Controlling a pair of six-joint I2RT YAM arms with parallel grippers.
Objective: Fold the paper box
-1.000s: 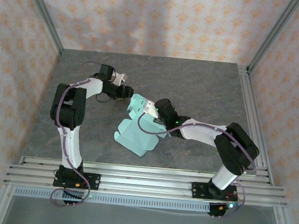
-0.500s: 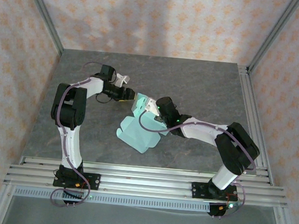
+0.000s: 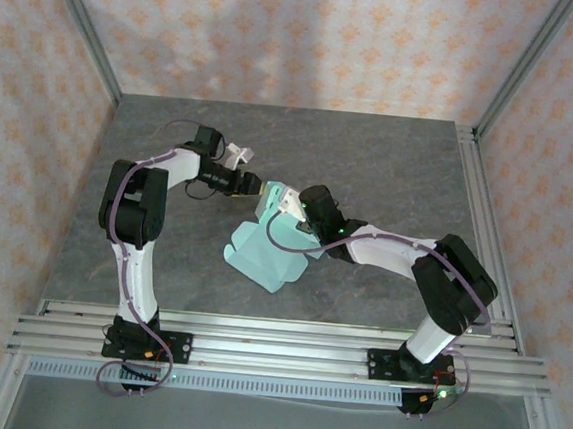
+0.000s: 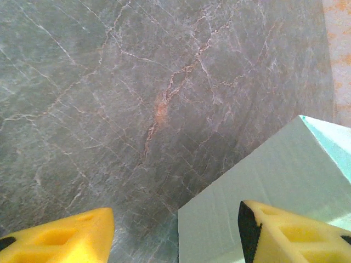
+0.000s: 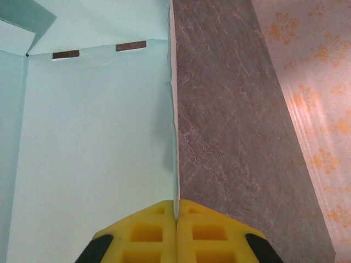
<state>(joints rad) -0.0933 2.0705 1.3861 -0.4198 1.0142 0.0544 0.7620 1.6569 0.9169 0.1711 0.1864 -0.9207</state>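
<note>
paper box (image 3: 263, 255), pale mint card, sits partly folded on the grey marbled desk (image 3: 401, 164), with its base flat and one panel standing up on the far side. from the top view the left fingers (image 3: 250, 184) are just beside the far-left corner of that raised panel, and the right arm (image 3: 384, 248) reaches to the box from its right side.

the right fingers (image 5: 145, 233) are pressed together on the box (image 5: 93, 137), pinching the thin right edge of a card panel that runs straight up from their seam. two small dark slots (image 5: 130, 46) show along a fold at the far end of that panel, and bare desk (image 5: 219, 109) lies just to the right of the edge.

the left fingers (image 4: 285, 235) stand well apart, holding nothing. a corner of the box (image 4: 274, 175) comes in between them from the right and passes under the right-hand finger. whether that finger touches the card cannot be told. desk (image 4: 137, 82) lies beyond the corner.
</note>
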